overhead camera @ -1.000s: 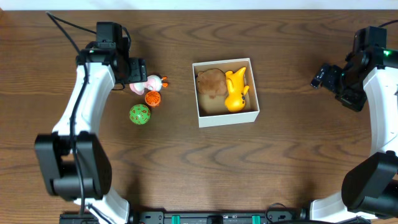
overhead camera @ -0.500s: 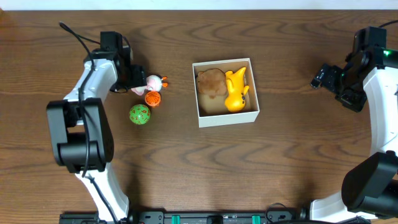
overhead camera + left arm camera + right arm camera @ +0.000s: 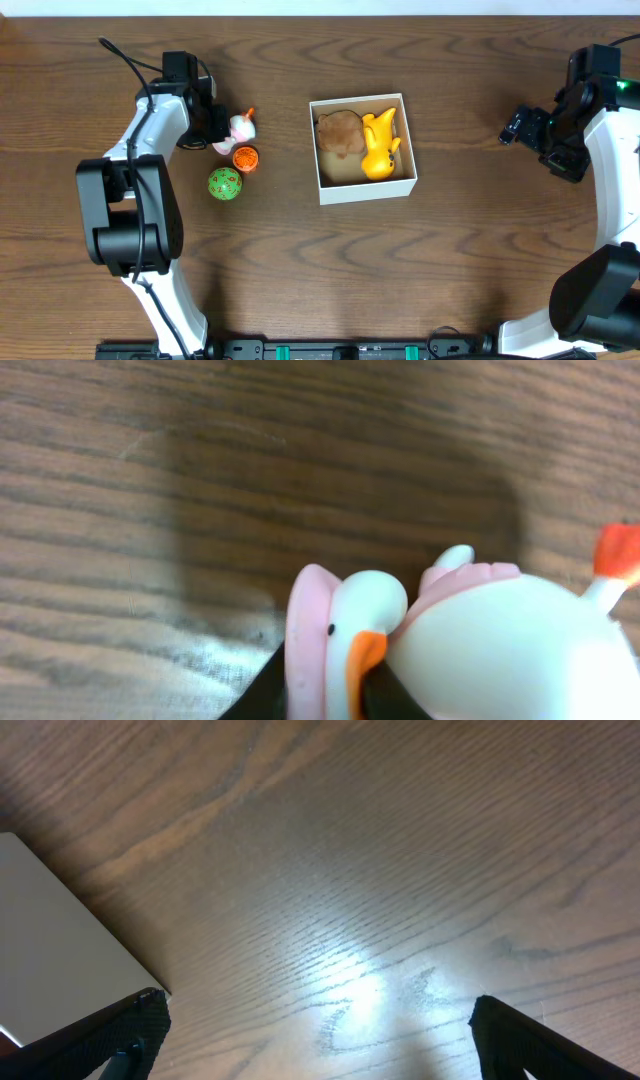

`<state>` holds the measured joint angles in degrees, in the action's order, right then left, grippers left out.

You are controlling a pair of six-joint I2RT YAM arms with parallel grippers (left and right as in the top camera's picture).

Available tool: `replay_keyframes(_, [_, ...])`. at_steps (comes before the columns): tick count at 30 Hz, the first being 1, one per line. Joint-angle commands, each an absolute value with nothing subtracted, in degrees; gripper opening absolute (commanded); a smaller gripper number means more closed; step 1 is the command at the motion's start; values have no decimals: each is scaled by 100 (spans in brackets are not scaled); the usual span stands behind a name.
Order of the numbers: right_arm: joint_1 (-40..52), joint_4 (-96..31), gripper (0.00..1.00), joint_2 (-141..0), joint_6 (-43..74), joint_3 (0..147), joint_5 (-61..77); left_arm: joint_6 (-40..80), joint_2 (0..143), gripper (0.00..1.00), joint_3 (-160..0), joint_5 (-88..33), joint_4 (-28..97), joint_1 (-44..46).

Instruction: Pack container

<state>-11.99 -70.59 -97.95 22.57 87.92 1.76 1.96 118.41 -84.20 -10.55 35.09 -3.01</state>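
Observation:
The container is a white box with a tan inside, standing mid-table; a brown plush and a yellow toy lie in it. Left of it, my left gripper is shut on a white and pink bird toy. In the left wrist view the bird toy fills the lower right, and its head with the orange beak sits pinched in my left gripper. My right gripper hovers open far to the right, with nothing between its fingertips.
An orange ball and a green ball lie just below the bird toy. In the right wrist view a white corner of the container shows at the left, over bare wood.
My left gripper has shut on the bird toy's head. The toy has turned, so its orange feet now point toward the table's far edge. The right arm has not moved.

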Motion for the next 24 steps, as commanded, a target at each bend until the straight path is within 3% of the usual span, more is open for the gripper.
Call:
replay_keyframes(1, [-1199,-7078,99,-9679,2305,8838,150,86,11227,15,-8670,-1135,3704,-296])
replay_keyframes(12, [-1199,-7096,99,-9679,2307,8838,152,95,9061,12,-8849,-1135,4678,668])
replay_keyframes(24, [-1199,-7094,99,-9679,2307,8838,150,985,9260,13,-8825,-489,4910,2759])
